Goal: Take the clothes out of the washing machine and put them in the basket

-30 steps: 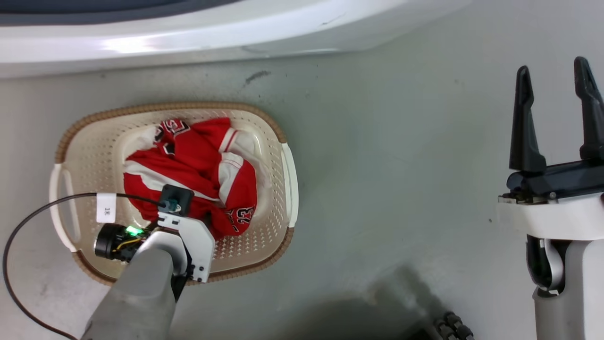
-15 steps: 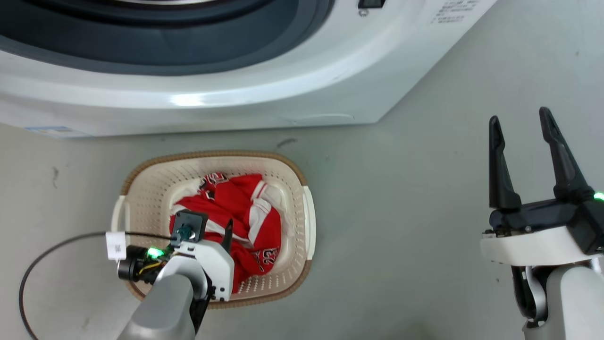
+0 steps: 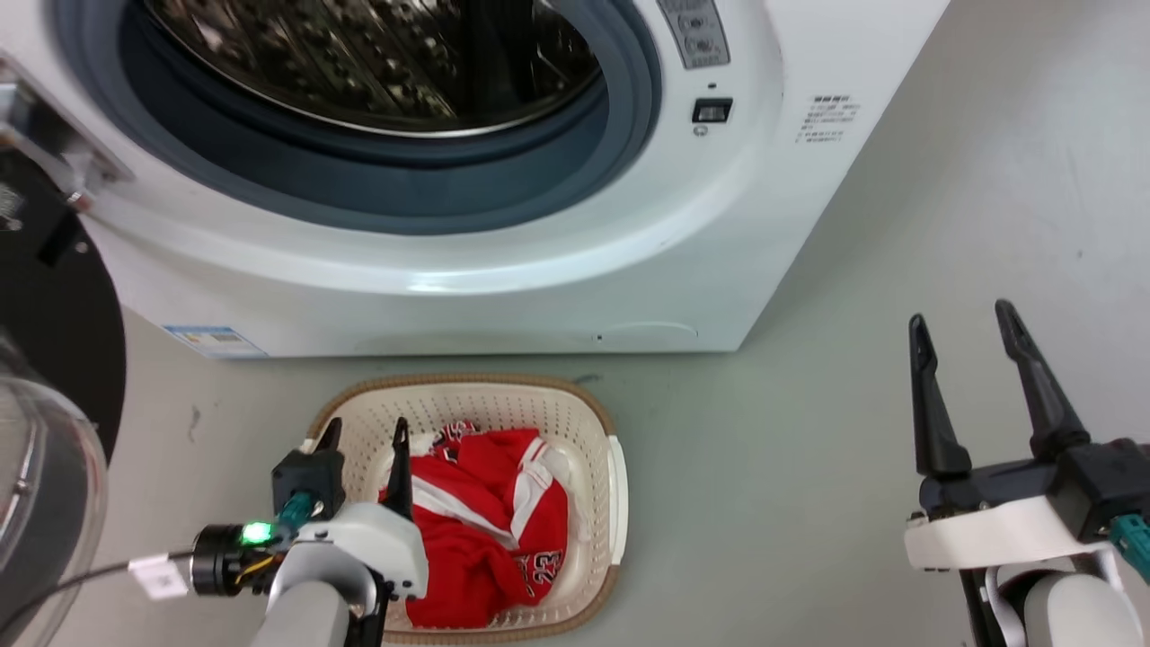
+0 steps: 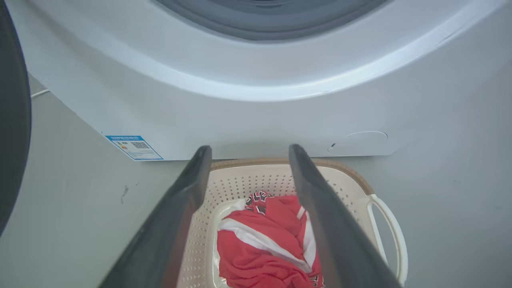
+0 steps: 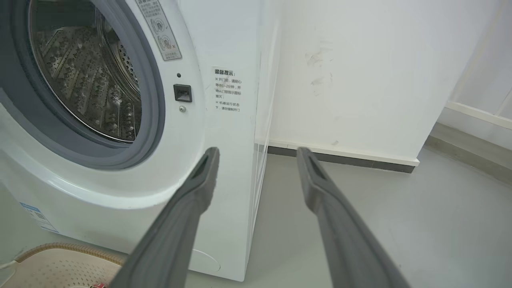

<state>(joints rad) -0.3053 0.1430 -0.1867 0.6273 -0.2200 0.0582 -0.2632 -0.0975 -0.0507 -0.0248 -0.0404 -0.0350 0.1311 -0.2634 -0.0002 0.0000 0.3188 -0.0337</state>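
1. The washing machine (image 3: pixel 575 270) stands on the grey floor (image 3: pixel 809 431). Its round door (image 3: pixel 54 341) is swung open to the robot's left. The steel drum (image 3: pixel 377 63) is exposed behind the grey door ring (image 3: pixel 629 135).
2. The basket (image 3: pixel 467 383) sits on the floor just in front of the machine's lower front panel.
3. The clothes (image 3: pixel 476 539), a red bundle with white panels, lie inside the basket, below its rim.
4. The left gripper (image 3: pixel 366 429) hangs above the basket's left half. Its fingers are spread apart and hold nothing. In the left wrist view the clothes show between the fingers, clear of both.
5. The right gripper (image 3: pixel 960 314) is over bare floor to the right of the basket, well apart from it. Its fingers are likewise spread wide and empty, and point toward the machine's right front corner.
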